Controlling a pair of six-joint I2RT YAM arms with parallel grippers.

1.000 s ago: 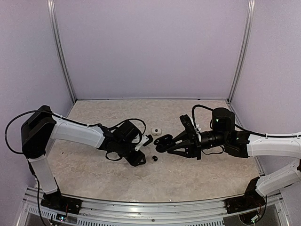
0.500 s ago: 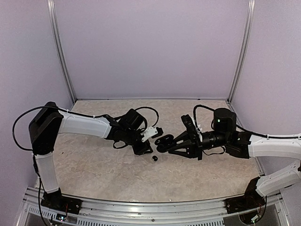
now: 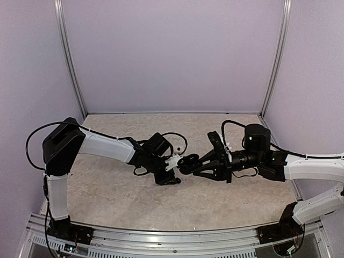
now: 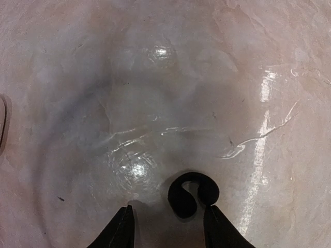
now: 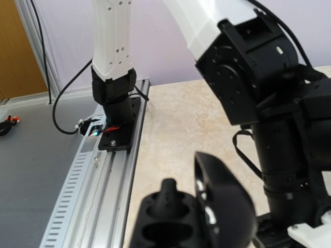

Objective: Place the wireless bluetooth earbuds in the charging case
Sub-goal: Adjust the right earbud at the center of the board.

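Note:
A tiny black earbud point(image 4: 192, 194) lies on the table between my left gripper's open fingers, close to the right finger point(image 4: 220, 227). My left gripper point(image 4: 170, 208) stands low over it, also in the top view point(image 3: 172, 177). My right gripper point(image 3: 186, 161) is shut on the open black charging case point(image 5: 191, 222), held just right of the left gripper. The case's lid point(image 5: 227, 201) stands up. A second earbud point(image 5: 168, 195) sits in the case's far socket, its stem up. The near socket point(image 5: 165, 232) looks empty. The case hides my right fingers in the right wrist view.
The left arm's wrist point(image 5: 279, 129) looms close beside the case. The left arm's base point(image 5: 114, 98) and the metal rail point(image 5: 88, 170) line the table's near edge. A pale object point(image 4: 2, 124) shows at the left wrist view's left edge.
My left arm has swung right and forward until its open gripper stands over the loose earbud, which still shows in the top view. The right gripper with the case has barely moved.

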